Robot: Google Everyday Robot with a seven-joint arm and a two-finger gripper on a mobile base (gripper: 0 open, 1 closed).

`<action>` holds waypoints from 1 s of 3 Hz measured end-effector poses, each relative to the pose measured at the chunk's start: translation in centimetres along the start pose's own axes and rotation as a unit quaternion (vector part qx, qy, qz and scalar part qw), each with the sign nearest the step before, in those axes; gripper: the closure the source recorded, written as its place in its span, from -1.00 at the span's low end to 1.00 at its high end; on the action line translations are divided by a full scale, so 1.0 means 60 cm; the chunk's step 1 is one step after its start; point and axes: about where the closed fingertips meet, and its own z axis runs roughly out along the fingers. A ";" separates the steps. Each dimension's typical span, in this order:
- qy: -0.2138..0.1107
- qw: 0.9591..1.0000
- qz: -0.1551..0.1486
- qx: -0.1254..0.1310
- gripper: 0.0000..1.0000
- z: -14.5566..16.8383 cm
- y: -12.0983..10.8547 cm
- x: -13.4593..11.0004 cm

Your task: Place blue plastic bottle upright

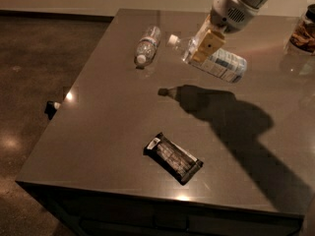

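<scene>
Upper right of the frame: the pale two-finger gripper (204,48) is clamping the clear blue-labelled plastic bottle (226,65) with white cap, holding it tilted above the glossy grey-brown tabletop (108,112), where its shadow (216,107) is falling at centre. A polished brown floor (29,82) is showing at left.

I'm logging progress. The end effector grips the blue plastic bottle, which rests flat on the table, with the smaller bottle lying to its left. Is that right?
Not quite. The end effector does grip the blue plastic bottle, but the bottle hangs tilted above the table, its shadow falling apart from it. The smaller bottle does lie to its left. The camera view shows this.
</scene>
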 end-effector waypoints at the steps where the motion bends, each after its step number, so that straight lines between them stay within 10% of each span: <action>1: -0.068 0.997 0.032 -0.001 1.00 -0.029 -0.010 -0.016; 3: -0.172 0.980 0.088 0.037 1.00 -0.049 -0.025 -0.020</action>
